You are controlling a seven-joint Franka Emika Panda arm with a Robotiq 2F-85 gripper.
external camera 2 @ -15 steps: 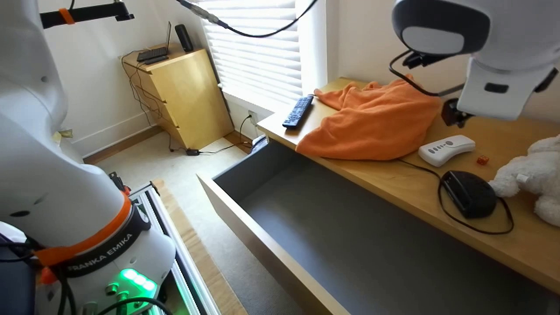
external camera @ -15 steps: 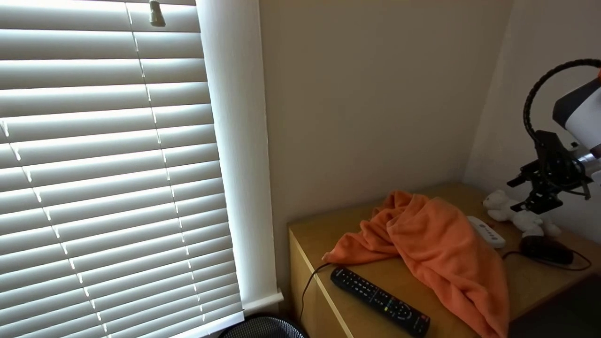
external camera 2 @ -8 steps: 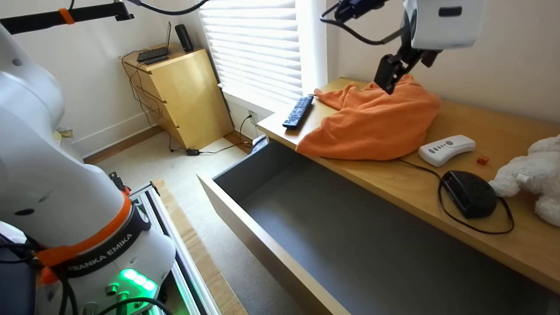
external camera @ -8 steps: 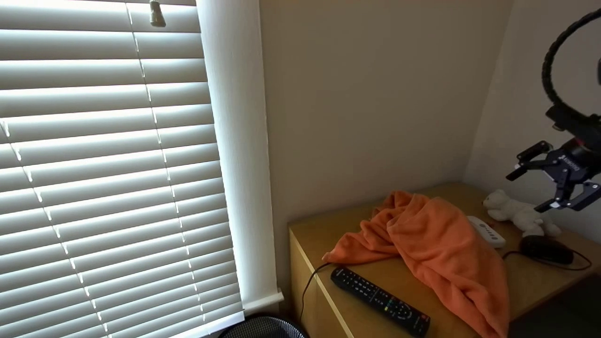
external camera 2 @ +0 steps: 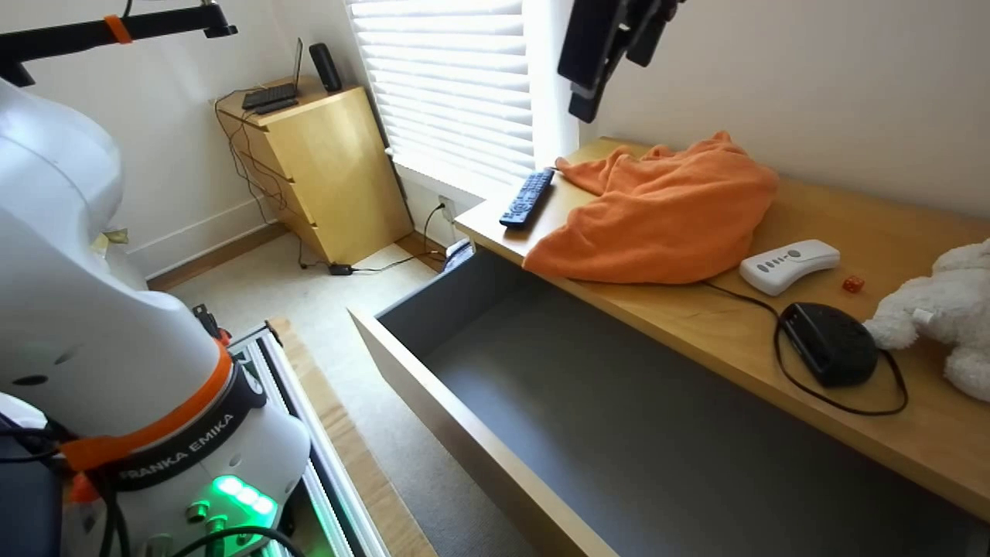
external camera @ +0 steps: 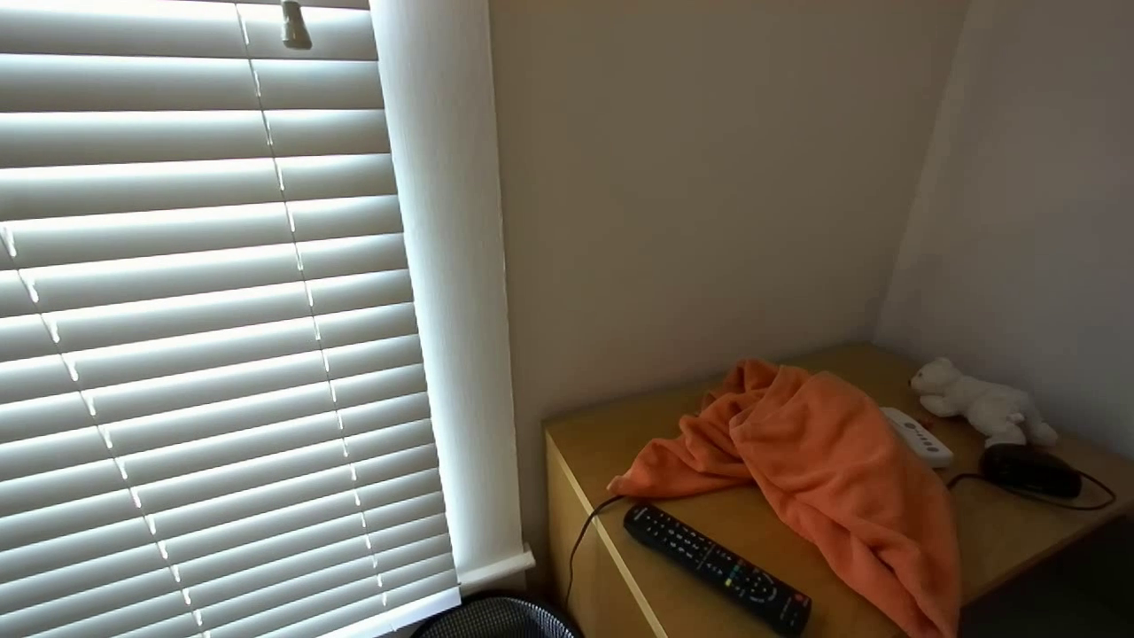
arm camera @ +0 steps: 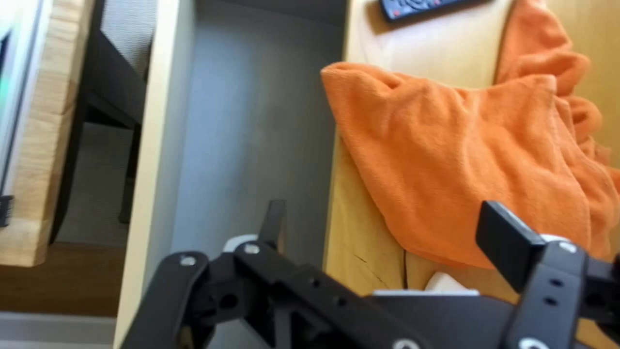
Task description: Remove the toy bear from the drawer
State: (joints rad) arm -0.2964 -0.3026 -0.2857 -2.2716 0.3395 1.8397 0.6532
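There's the plush white toy bear (external camera: 982, 404) in an exterior view, atop the wooden dresser (external camera: 1001, 536), two o'clock from the orange cloth (external camera: 828, 470). In an exterior view, the grey-lined drawer (external camera 2: 588, 402) gapes; wrist view, black two-fingered gripper (arm camera: 385, 228), jaws wide apart!

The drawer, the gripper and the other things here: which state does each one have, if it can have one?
Gripper: open, holding nothing.
Drawer: pulled open.
Toy bear: lying on the dresser top, outside the drawer.
Orange cloth: crumpled, not folded.
Window blinds: lowered, light showing through.
Laptop: open; screen on or off not clear.
Base lights: lit green.
Black remote: lying buttons up.
White handset: lying buttons up.
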